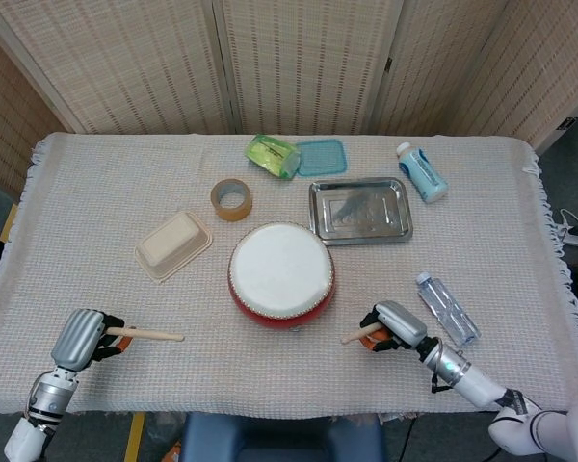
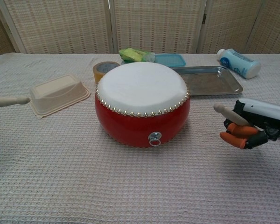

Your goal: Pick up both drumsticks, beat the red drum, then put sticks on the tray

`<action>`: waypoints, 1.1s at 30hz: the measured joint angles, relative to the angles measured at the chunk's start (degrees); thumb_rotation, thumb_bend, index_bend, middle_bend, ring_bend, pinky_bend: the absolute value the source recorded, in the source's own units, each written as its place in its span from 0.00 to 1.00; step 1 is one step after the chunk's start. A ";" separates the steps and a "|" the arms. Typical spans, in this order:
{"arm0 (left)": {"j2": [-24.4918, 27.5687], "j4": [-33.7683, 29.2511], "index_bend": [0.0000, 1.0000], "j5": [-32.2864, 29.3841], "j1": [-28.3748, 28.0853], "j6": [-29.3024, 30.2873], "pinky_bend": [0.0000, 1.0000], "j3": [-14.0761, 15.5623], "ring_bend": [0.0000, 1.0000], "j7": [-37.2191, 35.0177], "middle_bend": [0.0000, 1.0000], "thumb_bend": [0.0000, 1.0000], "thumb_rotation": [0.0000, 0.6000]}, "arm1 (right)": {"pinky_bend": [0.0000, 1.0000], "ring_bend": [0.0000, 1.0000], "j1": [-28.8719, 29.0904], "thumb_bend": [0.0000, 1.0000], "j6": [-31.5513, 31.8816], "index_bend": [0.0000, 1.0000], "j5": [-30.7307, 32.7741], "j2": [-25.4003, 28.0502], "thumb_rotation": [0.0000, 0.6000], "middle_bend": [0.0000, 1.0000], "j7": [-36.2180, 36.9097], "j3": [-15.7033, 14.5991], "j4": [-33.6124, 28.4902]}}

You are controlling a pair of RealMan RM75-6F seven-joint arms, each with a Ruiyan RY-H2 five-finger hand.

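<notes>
Right hand (image 1: 393, 325) grips one drumstick (image 2: 229, 114) low on its butt, tip aimed at the red drum (image 1: 281, 270); left hand (image 1: 81, 338) holds the other drumstick (image 1: 152, 335), well apart. Light, stiff, smooth wood likely pivots; grip near the butt.
</notes>
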 measured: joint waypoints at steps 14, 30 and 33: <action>6.20 -9.61 1.00 -1.67 -8.52 -8.39 1.00 -5.12 1.00 13.65 1.00 0.43 1.00 | 1.00 1.00 9.29 0.49 -18.31 1.00 20.72 32.75 1.00 1.00 -50.44 9.05 -36.74; 5.38 -19.89 1.00 -25.81 -19.36 -19.76 1.00 -13.89 1.00 35.97 1.00 0.43 1.00 | 1.00 1.00 26.03 0.49 -26.44 1.00 57.87 25.18 1.00 1.00 -80.29 15.23 -35.21; 4.73 -21.12 1.00 -30.18 -21.20 -20.17 1.00 -14.88 1.00 39.29 1.00 0.45 1.00 | 1.00 1.00 29.05 0.49 -26.25 1.00 63.98 21.10 1.00 1.00 -84.96 14.36 -32.44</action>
